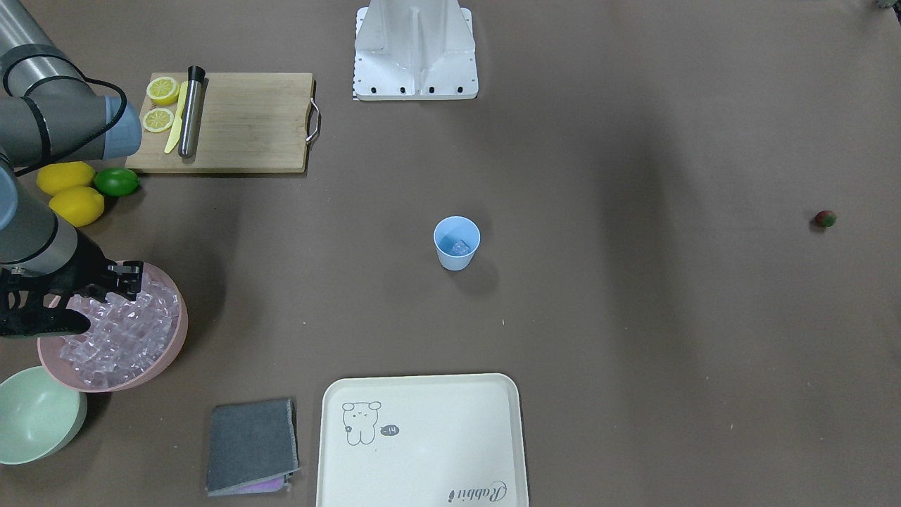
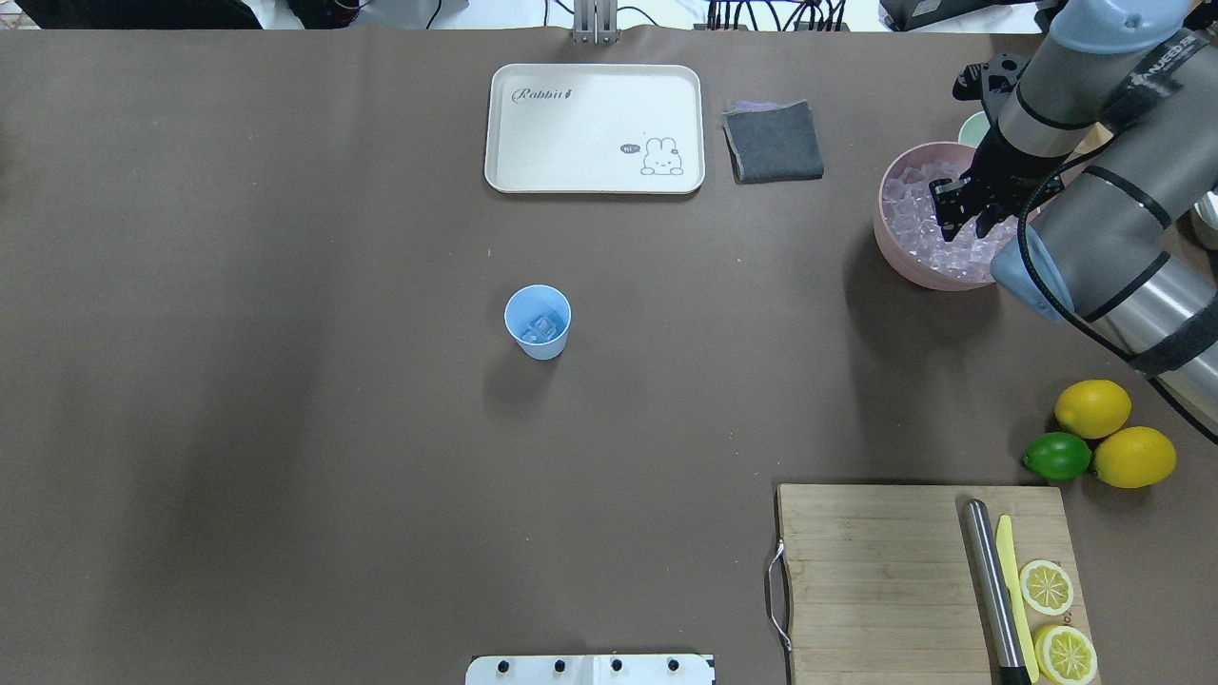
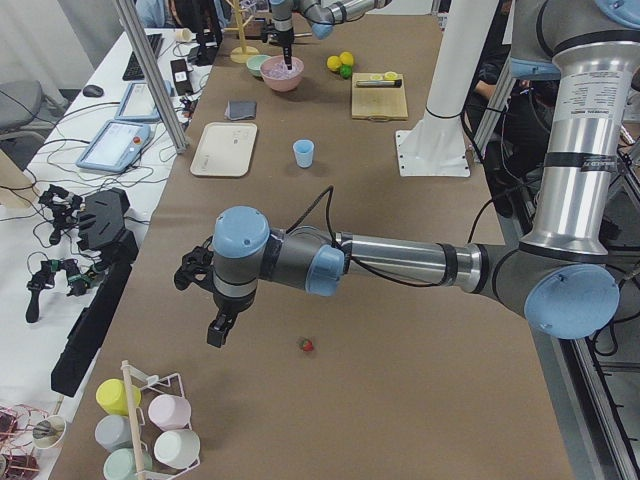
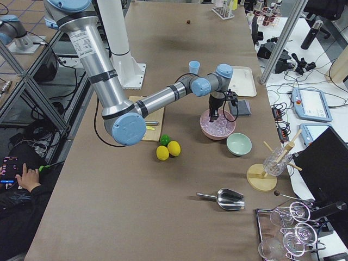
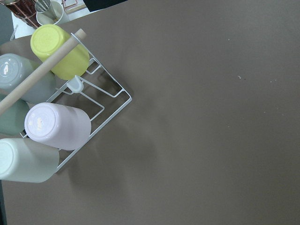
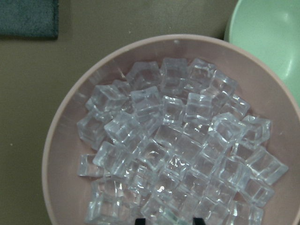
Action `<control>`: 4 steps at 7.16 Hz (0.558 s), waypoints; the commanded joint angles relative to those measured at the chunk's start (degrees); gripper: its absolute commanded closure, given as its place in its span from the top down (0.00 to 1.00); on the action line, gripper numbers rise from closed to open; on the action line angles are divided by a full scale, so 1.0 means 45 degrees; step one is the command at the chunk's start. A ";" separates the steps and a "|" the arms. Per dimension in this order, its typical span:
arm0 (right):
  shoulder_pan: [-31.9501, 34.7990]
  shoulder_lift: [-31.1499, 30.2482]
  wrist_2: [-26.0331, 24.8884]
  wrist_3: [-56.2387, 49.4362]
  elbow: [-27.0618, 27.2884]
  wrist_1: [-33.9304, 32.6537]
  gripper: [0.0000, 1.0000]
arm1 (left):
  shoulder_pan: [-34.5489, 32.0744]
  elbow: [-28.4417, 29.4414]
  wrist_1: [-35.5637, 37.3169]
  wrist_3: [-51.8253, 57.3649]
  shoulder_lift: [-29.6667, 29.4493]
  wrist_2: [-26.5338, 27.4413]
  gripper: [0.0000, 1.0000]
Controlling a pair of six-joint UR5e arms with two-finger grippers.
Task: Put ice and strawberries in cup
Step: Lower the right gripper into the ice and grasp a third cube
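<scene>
While my right gripper (image 1: 132, 279) hangs over the one pink bowl (image 1: 172, 348), fingers closed, most likely on a cube, above ice (image 1: 120, 338) heaped past counting, an off-centre grip could squirt that cube onto the surface. One cup (image 1: 456, 243) stands mid-surface, seemingly one cube inside. One strawberry (image 1: 825, 219) lies at its three o'clock, front view; near it hangs the left gripper (image 3: 220, 325), whose fingers' state I cannot tell.

We see clear, glassy ice (image 6: 173, 154) glinting in the pink bowl (image 6: 61, 140), whose plastic wall looks smooth and dull, and just beside that bowl a mint-green bowl (image 6: 267, 42) with a soft sheen. The table cover (image 1: 633, 317) looks like matt brown paper and the pale-blue cup (image 1: 454, 260) smooth plastic. Near the pink bowl lie a wooden board (image 1: 239, 123), a brushed metal rod (image 1: 188, 120) and a grey cloth (image 1: 250, 443).
</scene>
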 commanded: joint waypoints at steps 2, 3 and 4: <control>0.0655 0.1368 0.0622 -0.0248 0.0110 0.0006 0.00 | 0.0000 0.0017 0.0000 0.0000 -0.0003 0.0000 0.98; 0.0655 0.1858 0.1767 0.0275 0.0130 0.0141 0.00 | 0.0000 0.0056 0.0000 0.0000 -0.0003 0.0000 0.98; 0.0520 0.2308 0.2223 0.1480 0.0342 0.0162 0.00 | 0.0000 0.0056 0.0000 0.0000 -0.0003 0.0000 0.98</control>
